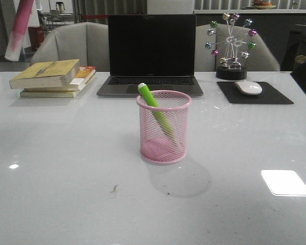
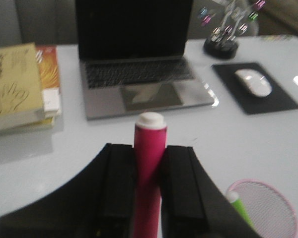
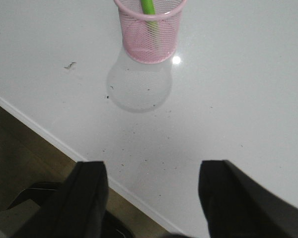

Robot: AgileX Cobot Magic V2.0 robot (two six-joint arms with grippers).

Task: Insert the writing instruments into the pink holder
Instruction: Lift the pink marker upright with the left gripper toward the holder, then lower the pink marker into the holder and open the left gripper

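Observation:
The pink holder (image 1: 163, 127) stands mid-table with the lime green marker (image 1: 154, 107) leaning inside it, whitish end up over the rim. Of the arms, only a dark part of the right one shows in the front view. In the left wrist view my left gripper (image 2: 149, 153) is shut on the magenta marker (image 2: 150, 148), whose whitish end sticks out past the fingers; the pink holder (image 2: 268, 206) with the green marker (image 2: 238, 208) shows off to one side, apart from the fingers. My right gripper (image 3: 151, 173) is open and empty over the table's near edge, well back from the pink holder (image 3: 150, 27).
A laptop (image 1: 150, 53) stands behind the holder. A stack of books (image 1: 53, 77) lies at the back left. A mouse (image 1: 249, 87) on a black pad (image 1: 255, 93) and a ball ornament (image 1: 231, 48) sit at the back right. The table edge (image 3: 44, 131) runs near the right gripper.

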